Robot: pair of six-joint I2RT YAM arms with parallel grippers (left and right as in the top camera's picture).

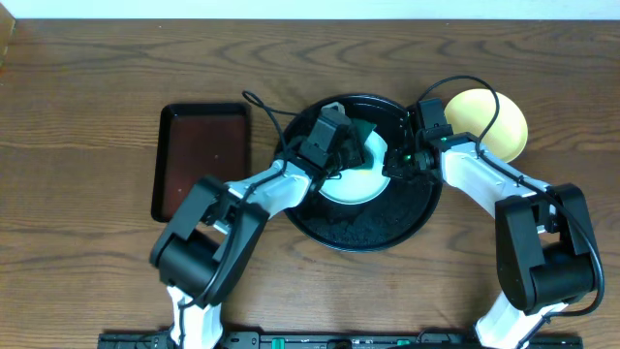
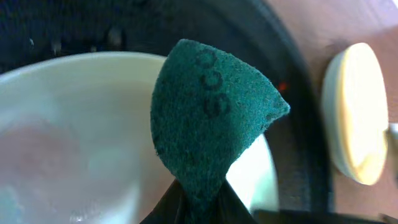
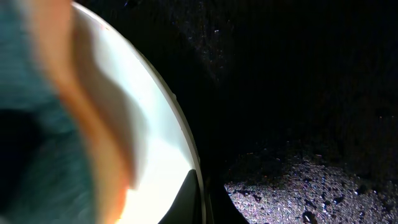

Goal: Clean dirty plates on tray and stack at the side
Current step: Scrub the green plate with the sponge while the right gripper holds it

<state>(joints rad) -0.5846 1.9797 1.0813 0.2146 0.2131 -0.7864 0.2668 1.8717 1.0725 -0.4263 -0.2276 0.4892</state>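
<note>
A white plate [image 1: 351, 176] lies in the round black tray [image 1: 373, 231]. My left gripper [image 1: 341, 138] is over the plate's far side, shut on a green scouring pad [image 2: 208, 118] that sticks up from its jaws above the plate [image 2: 74, 137]. My right gripper [image 1: 395, 163] is shut on the white plate's right rim [image 3: 177, 124], one finger on each side of the edge. A pale yellow plate [image 1: 492, 121] sits on the table just right of the tray, also seen in the left wrist view [image 2: 357, 112]. Red-orange blur shows on the plate's left in the right wrist view.
A small rectangular dark-brown tray [image 1: 201, 160] lies on the wooden table left of the black tray. Both arms reach in from the near edge and meet over the black tray's speckled floor [image 3: 311, 186].
</note>
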